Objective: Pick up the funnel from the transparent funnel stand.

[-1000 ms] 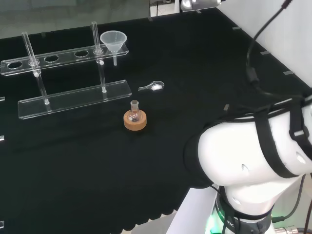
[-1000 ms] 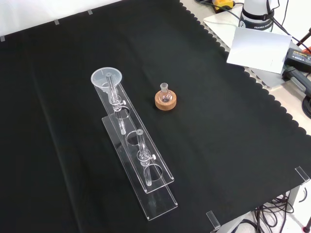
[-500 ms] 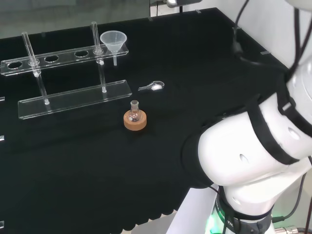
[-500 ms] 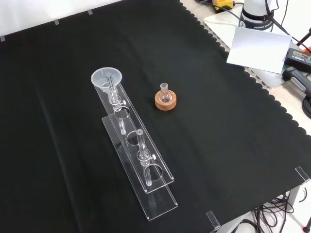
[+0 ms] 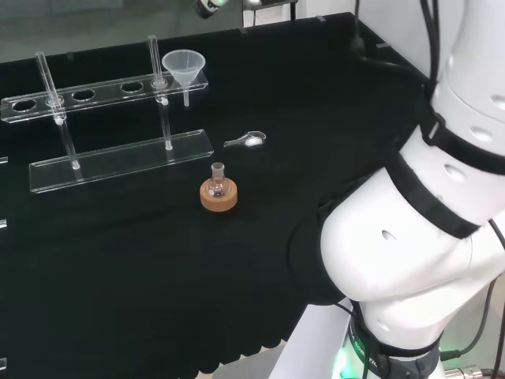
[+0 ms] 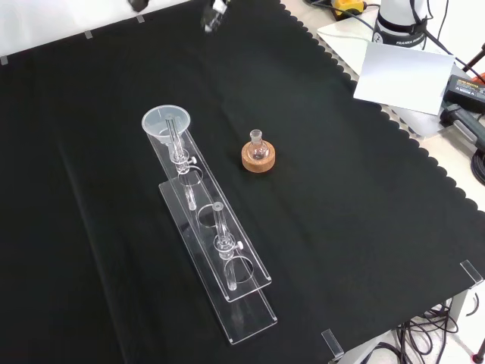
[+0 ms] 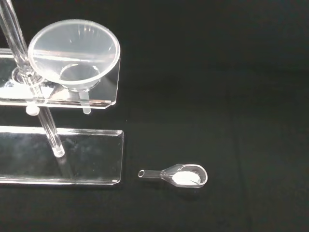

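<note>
A clear funnel (image 5: 183, 67) (image 6: 167, 123) (image 7: 73, 53) sits upright in the end hole of the transparent stand (image 5: 118, 158) (image 6: 227, 258) (image 7: 96, 92). Its spout hangs below the upper rail. Two glass rods rise from the stand, one close beside the funnel. Small blurred parts of the hand (image 6: 213, 15) (image 5: 207, 6) show at the upper edge of the front and head views, high above the cloth and well away from the funnel. Nothing touches the funnel.
A small round flask on a cork ring (image 5: 218, 189) (image 6: 258, 152) stands near the stand. A glass spoon with white powder (image 5: 246, 140) (image 7: 181, 175) lies on the cloth beyond the stand's funnel end. The arm's white links (image 5: 410, 237) stand at the head view's right.
The arm's links have swung up and over in the head view, and parts of the hand have entered at the top of both fixed views. The ware has not moved.
</note>
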Action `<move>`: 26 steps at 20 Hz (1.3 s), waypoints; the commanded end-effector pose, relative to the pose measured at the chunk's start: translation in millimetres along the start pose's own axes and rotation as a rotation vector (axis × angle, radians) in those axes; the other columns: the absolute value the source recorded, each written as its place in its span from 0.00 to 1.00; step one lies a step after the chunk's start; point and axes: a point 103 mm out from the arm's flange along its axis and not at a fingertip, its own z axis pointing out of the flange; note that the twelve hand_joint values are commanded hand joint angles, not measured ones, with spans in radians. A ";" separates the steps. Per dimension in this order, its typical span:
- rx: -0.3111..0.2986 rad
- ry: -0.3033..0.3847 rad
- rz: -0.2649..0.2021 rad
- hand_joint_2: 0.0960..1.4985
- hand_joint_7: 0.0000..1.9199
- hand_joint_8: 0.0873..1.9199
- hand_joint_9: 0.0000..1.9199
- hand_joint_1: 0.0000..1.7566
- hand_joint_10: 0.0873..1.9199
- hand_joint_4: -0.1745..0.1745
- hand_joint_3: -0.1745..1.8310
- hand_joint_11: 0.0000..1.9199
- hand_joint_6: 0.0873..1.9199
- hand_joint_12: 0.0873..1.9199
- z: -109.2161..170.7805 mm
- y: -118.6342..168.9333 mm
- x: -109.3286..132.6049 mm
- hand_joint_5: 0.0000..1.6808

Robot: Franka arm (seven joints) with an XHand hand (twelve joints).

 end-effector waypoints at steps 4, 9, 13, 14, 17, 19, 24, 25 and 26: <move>0.122 -0.010 -0.045 0.50 0.00 0.13 0.07 0.31 0.37 0.60 0.20 0.16 0.00 0.77 37.5 53.6 24.6 0.04; 0.159 -0.028 -0.053 0.48 0.00 0.14 0.07 0.31 0.38 0.60 0.20 0.16 0.00 0.77 52.1 66.6 34.8 0.04; 0.178 -0.043 -0.049 0.47 0.00 0.13 0.06 0.32 0.38 0.58 0.20 0.16 0.00 0.77 59.3 71.9 39.3 0.03; 0.183 -0.050 -0.048 0.47 0.00 0.11 0.06 0.32 0.38 0.57 0.20 0.15 0.00 0.77 60.5 73.0 40.4 0.03; 0.202 -0.073 -0.052 0.45 0.00 0.07 0.05 0.33 0.39 0.56 0.21 0.15 0.00 0.78 64.6 77.3 42.9 0.03; 0.214 -0.090 -0.057 0.45 0.00 0.06 0.05 0.34 0.40 0.56 0.21 0.15 0.00 0.78 68.4 80.6 45.2 0.03; 0.232 -0.110 -0.074 0.43 0.00 0.03 0.04 0.36 0.41 0.55 0.21 0.14 0.00 0.78 77.1 88.6 51.3 0.02; 0.235 -0.115 -0.076 0.43 0.00 0.03 0.04 0.36 0.41 0.55 0.21 0.14 0.00 0.78 78.5 90.2 52.8 0.02; 0.237 -0.120 -0.078 0.43 0.00 0.03 0.04 0.36 0.41 0.55 0.21 0.14 0.00 0.78 79.7 91.7 54.0 0.02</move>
